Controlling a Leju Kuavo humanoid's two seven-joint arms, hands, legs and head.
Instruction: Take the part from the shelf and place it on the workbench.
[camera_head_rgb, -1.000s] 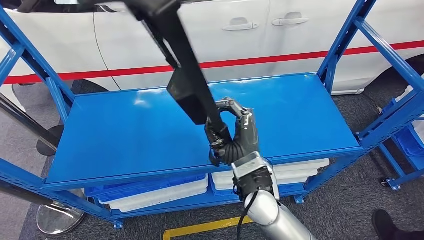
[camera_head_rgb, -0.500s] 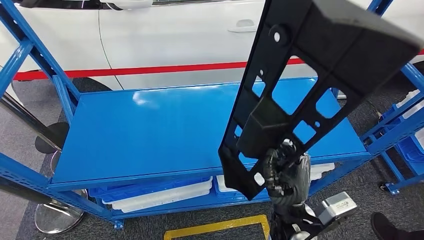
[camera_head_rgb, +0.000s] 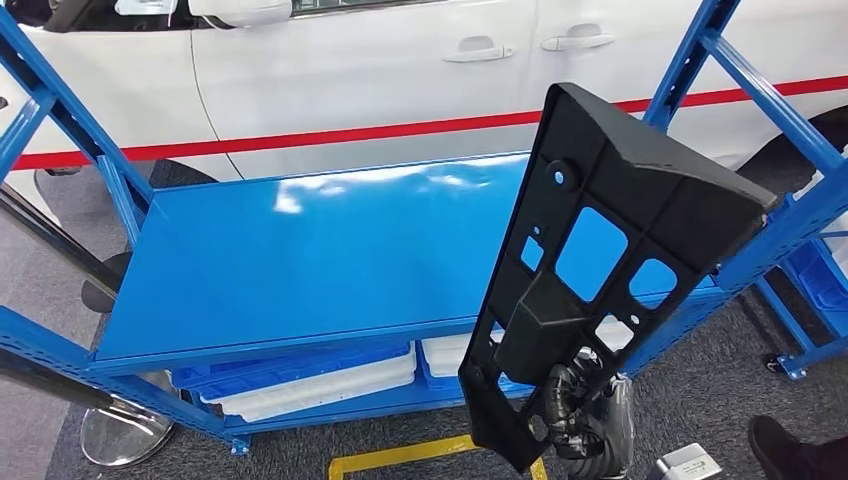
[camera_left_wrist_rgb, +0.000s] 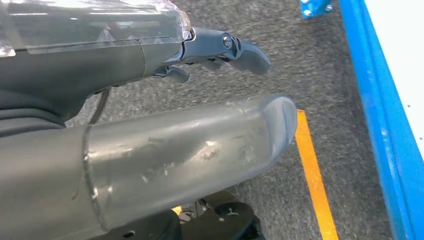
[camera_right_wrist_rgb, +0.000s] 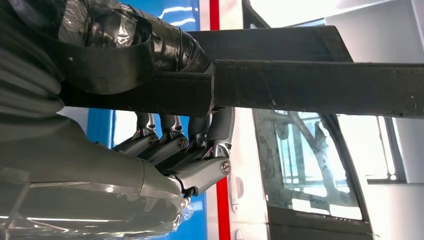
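Part: we see the black panel (camera_head_rgb: 610, 260) lifted clear of the blue shelf (camera_head_rgb: 300, 260), standing tilted in the air past the shelf's front edge, near its right front corner.
Right hand: our right hand (camera_head_rgb: 575, 405) grips the panel at its low end; its fingers (camera_right_wrist_rgb: 170, 147) are clamped round the panel's edge, thumb pressing the other face.
Left hand: the left hand (camera_left_wrist_rgb: 150, 50) hangs over the carpet, fingers loosely apart, holding nothing.
Risk, leverage: we judge most of the panel's length stands above a grip at one end, so a quick turn could twist it in the fingers or let it slip.
Risk, collision: the top corner sits near the right upright (camera_head_rgb: 690, 60); swinging wide could strike the frame.
Risk, sight: the panel blocks only a right-hand part of our forward view.
Worktop: we cannot tell where it lies.
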